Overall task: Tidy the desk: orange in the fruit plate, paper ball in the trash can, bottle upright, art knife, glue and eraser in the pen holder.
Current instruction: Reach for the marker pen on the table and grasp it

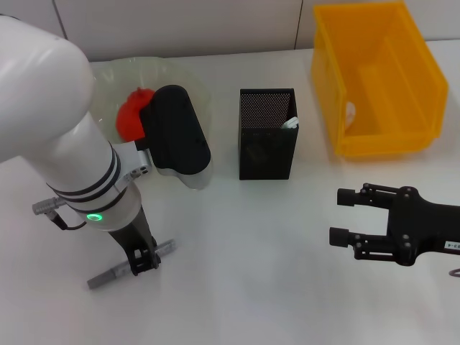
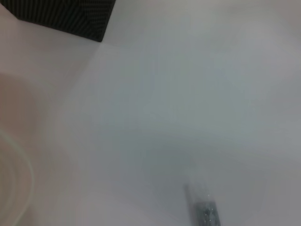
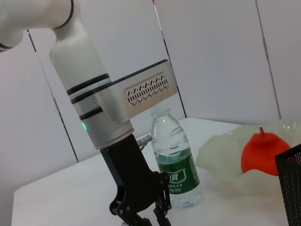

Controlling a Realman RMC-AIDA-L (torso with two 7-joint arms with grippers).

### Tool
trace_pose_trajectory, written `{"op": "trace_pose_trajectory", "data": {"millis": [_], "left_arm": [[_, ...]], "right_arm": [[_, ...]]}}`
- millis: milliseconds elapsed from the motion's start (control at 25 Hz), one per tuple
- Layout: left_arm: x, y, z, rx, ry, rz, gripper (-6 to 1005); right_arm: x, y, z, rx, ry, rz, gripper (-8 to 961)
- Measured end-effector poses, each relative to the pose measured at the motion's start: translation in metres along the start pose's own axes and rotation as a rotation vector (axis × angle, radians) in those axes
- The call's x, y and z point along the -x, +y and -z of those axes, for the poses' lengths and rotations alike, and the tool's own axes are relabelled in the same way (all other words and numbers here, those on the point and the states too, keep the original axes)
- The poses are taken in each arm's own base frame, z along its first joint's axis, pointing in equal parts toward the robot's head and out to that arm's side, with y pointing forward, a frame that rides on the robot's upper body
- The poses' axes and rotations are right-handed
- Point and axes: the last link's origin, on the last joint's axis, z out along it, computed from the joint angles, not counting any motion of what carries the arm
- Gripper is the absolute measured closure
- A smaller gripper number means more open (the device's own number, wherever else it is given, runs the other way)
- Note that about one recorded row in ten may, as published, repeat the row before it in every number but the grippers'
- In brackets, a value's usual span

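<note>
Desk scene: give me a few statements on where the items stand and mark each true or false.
1. The orange lies in the fruit plate. True.
2. The bottle lies on its side. False: it stands upright.
3. The left gripper is down at a grey stick-shaped item on the desk. True.
4. The right gripper holds the pen holder. False: it is open, holds nothing and is apart from it.
5. The trash can is black. False: yellow.

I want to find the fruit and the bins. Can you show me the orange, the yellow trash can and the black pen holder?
orange (image 1: 130,115): head view, on its red-orange side showing beside the arm.
trash can (image 1: 388,141): head view, on its yellow front wall.
pen holder (image 1: 266,154): head view, on its black mesh front wall.
</note>
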Motion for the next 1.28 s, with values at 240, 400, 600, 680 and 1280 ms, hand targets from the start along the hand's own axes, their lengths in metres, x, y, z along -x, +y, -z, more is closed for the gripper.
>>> {"op": "trace_pose_trajectory", "data": {"millis": [240, 400, 600, 680, 1280], "left_arm": [[0.0002, 0.0003, 0.0002, 0.003, -0.006, -0.003, 793], [0.0002, 0.0004, 0.0, 0.003, -0.006, -0.004, 824], [-0.0001, -0.0002, 0.0, -0.001, -0.004, -0.006, 821], [-0.0001, -0.0002, 0.0, -0.001, -0.004, -0.006, 819], [0.001, -0.0002, -0.002, 0.001, -0.009, -0.012, 685]], "right_arm": [[0.001, -0.0005, -0.0006, 0.001, -0.002, 0.002, 201], [0.0022, -0.0011, -0.0016, 0.004, -0.002, 0.006, 201], [0.0024, -0.0012, -0.0018, 0.004, -0.002, 0.006, 201], [0.0024, -0.0013, -0.0018, 0.003, -0.002, 0.006, 200], [0.0022, -0.0013, -0.0026, 0.005, -0.003, 0.003, 200]]}}
